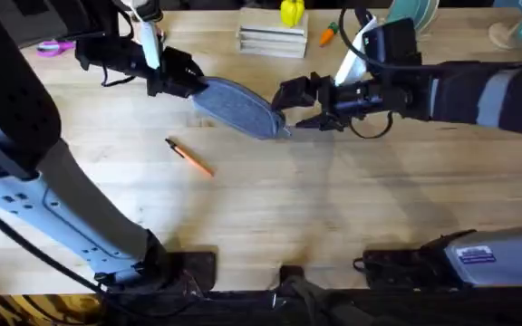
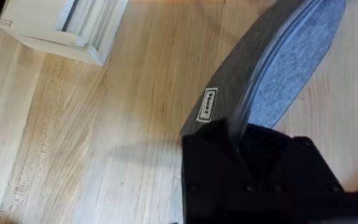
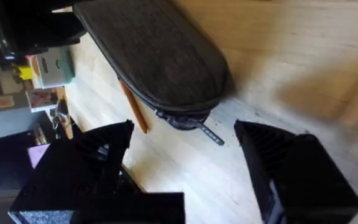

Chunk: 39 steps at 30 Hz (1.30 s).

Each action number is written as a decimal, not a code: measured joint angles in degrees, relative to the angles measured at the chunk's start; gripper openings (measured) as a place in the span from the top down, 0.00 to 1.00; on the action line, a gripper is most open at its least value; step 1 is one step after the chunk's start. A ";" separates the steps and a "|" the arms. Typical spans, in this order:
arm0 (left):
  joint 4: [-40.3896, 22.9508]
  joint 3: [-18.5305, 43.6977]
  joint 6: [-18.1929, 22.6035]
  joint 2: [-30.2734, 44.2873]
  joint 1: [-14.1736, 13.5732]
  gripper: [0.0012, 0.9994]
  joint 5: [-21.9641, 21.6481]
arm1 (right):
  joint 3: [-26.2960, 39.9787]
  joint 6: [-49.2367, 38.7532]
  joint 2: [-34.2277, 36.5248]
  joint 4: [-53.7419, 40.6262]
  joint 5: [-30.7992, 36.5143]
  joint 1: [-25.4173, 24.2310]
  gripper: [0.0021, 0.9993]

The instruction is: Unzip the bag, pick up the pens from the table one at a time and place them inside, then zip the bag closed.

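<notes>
Left gripper [image 1: 191,83] clamps the bag [image 1: 238,107]; my open right gripper [image 1: 290,109] must pinch the zip pull [image 3: 211,135] squarely.

Bag [image 1: 236,107]: left end covered by left gripper [image 1: 187,84]; label [image 2: 207,104] lettering too small to read. Pen [image 3: 133,109]: upper part hidden behind bag in right wrist view. Far-edge yellow item [image 1: 292,11]: cut off.
</notes>
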 joint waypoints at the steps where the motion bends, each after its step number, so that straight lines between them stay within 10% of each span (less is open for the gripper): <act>1: 0.00 0.00 0.00 0.00 0.00 0.96 0.00 | 0.00 0.67 1.11 1.02 -0.46 0.21 0.01; 39: 0.00 0.00 0.00 0.00 0.00 0.96 -0.02 | 2.17 13.13 3.79 14.83 -19.06 -0.97 0.01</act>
